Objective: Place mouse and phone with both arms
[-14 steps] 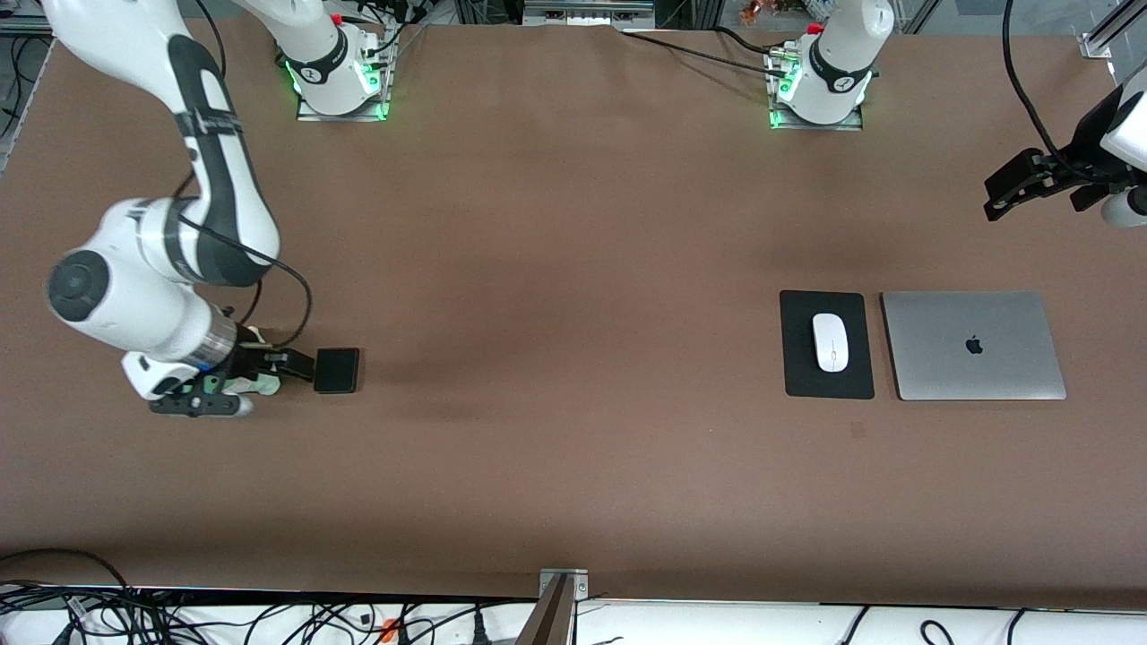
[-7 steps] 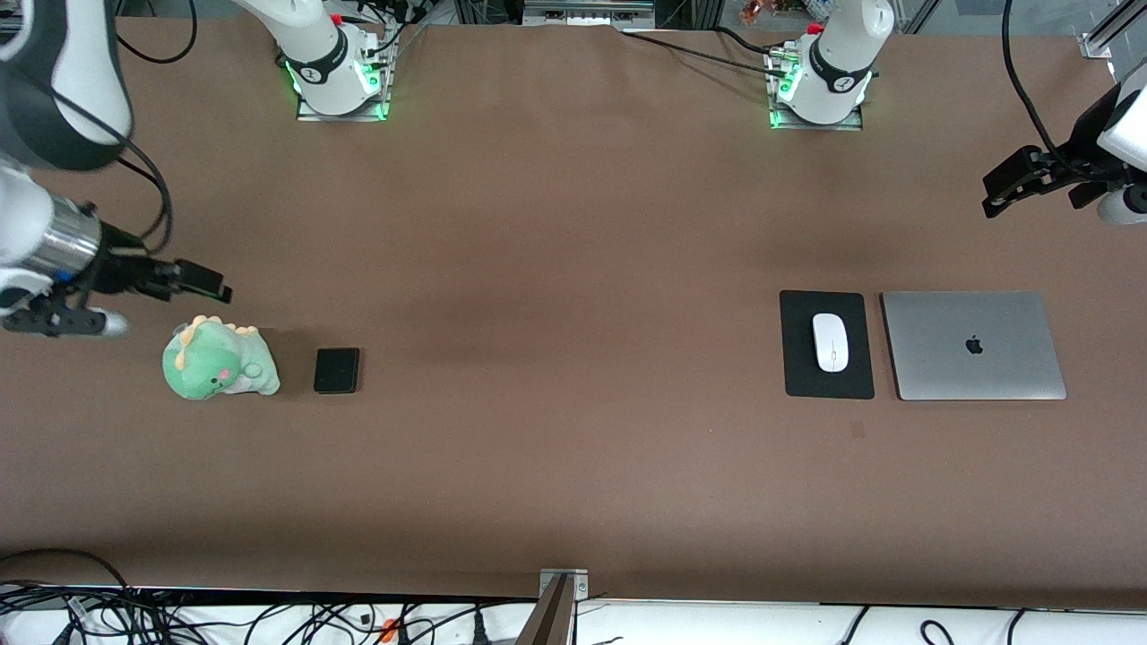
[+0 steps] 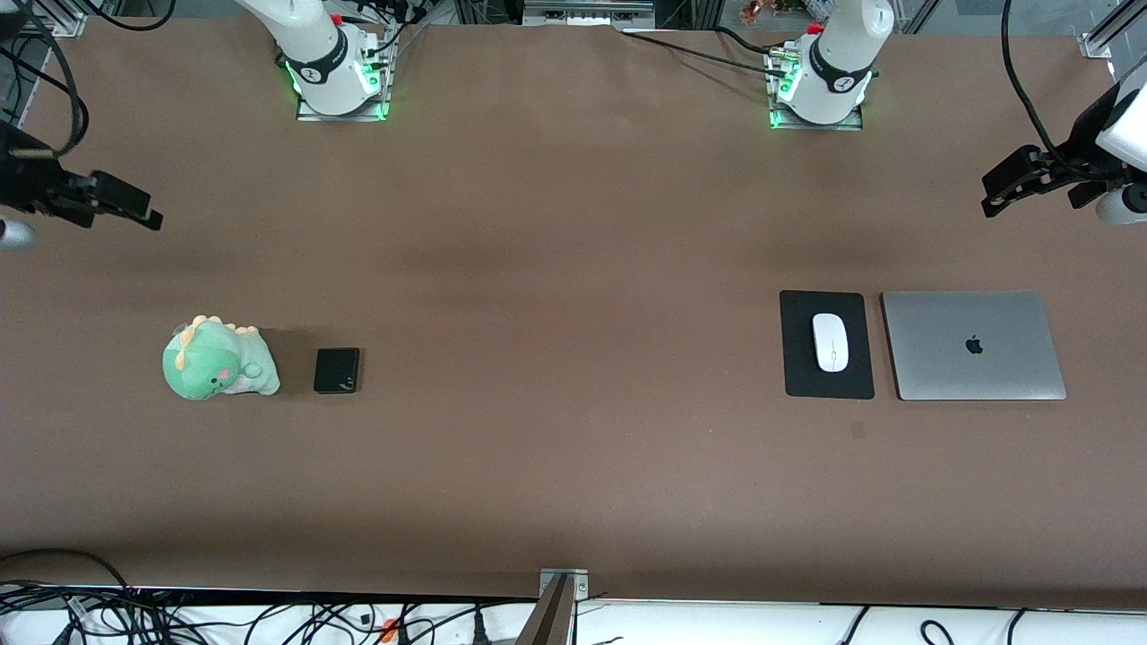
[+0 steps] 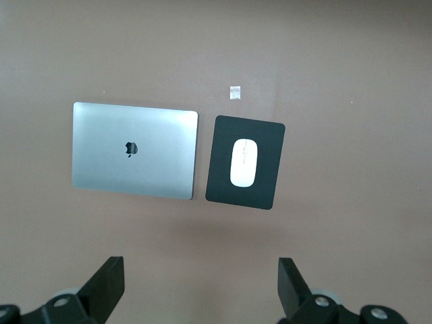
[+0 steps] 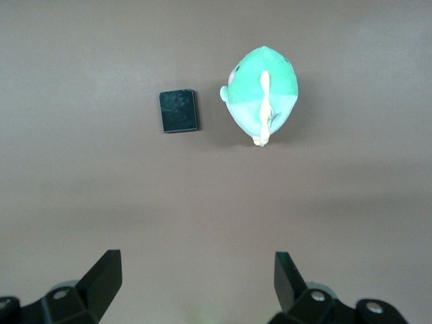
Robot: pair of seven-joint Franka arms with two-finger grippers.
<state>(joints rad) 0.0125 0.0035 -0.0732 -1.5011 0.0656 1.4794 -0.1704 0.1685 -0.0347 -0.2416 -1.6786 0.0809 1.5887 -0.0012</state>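
One glossy white oval mouse (image 3: 831, 341) is lying on one flat black mat (image 3: 826, 383), beside one matte silver laptop (image 3: 973, 345). One black slab phone (image 3: 337, 370) is sitting beside one plush green dinosaur (image 3: 218, 359). Left gripper (image 3: 1010, 184) and right gripper (image 3: 125, 202) are hovering spread wide, holding nothing.

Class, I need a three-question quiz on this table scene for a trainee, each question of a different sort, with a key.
1. True or false: the mouse lies on the black mat.
2. What lies beside the phone? A) laptop B) green toy C) mug
3. Fill in: both grippers, left and right, hang with jaws ____.

Key: 1 true. 2 B, the green toy. 3 open.
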